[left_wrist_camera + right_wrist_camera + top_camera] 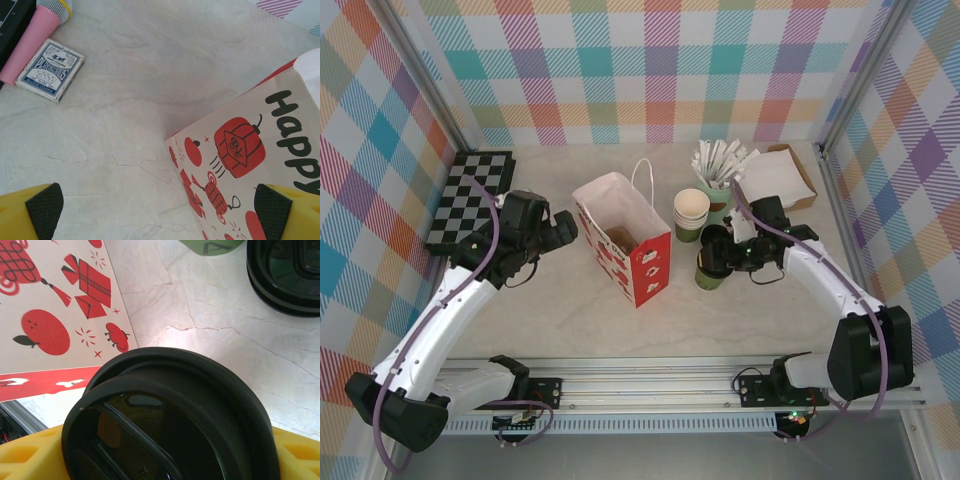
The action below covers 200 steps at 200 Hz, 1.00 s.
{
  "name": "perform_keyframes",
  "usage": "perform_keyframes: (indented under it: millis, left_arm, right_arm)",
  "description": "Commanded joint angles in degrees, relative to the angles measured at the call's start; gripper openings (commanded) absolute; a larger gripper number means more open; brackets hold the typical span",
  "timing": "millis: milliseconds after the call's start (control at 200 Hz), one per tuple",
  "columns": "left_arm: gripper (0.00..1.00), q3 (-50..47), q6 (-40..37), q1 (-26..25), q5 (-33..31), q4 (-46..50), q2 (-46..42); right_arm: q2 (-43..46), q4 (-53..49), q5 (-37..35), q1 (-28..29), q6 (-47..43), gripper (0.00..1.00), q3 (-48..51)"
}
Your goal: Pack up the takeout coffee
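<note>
Takeout coffee (pixel 708 272) is the dark green cup with the round black lid. It stands up straight, tall way up and down, right under my right gripper (pixel 713 260). In my right wrist view the lid (pixel 170 430) looks big and close, with a yellow finger (pixel 25 457) on each side of it. My right jaws are closed on the cup, one on each side, near the lid. I cannot tell if the bottom of the cup rests on the table (pixel 570 320) or is a bit off it.

What matters most is where the paper bag (pixel 650 270) is. Seen from the top, it sits at about 10 o'clock from the cup, near but not touching. Its mouth is open and faces up. The mouth is longer one way, running from about 11 o'clock to 5 o'clock. The top edge of the bag looks higher than the cup, so I think the cup has to go up first, then across toward 10 o'clock, then straight down inside.

My right arm is the nearer one, and it has the cup.

My left gripper (pixel 563 228) waits just beside the bag, at the bag's 9 o'clock. Its jaws are wide apart and hold nothing. In my left wrist view the bag's red pictures sit close to one black pad (pixel 272 210).

A stack of open cups (pixel 691 208) stands close by, at about 12 o'clock from the coffee. I could bump it if I swing wide.
</note>
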<state>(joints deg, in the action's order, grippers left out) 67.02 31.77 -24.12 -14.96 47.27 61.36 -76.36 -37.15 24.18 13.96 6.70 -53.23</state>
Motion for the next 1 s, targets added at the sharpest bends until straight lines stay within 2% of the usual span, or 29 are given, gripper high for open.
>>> perform_keyframes:
  millis: [0, 415, 595, 695, 995]
  left_arm:
    - [1.0, 0.24, -1.18, 0.83, 0.78, -1.64, -1.63]
    - [1.0, 0.0, -0.92, 0.83, 1.53, -1.71, -0.15]
    - [1.0, 1.02, -1.0, 0.83, 1.91, -1.55, 0.51]
    - [1.0, 1.11, -1.19, 0.83, 1.59, -1.02, 0.41]
    - [1.0, 0.31, -0.13, 0.78, -0.25, -0.37, -0.1]
  right_arm:
    - [-1.7, -0.22, 2.66, 1.59, -2.9, 0.77, -0.78]
    - [-5.38, -0.73, -2.41, 7.08, -4.72, 0.82, -0.47]
    - [-2.82, -2.28, -3.03, 7.95, -3.28, 0.98, -1.13]
    - [-0.4, -3.18, -3.85, 7.93, 0.2, 1.0, -1.35]
    - [1.12, -8.66, -9.52, 8.93, 19.49, 1.0, -4.04]
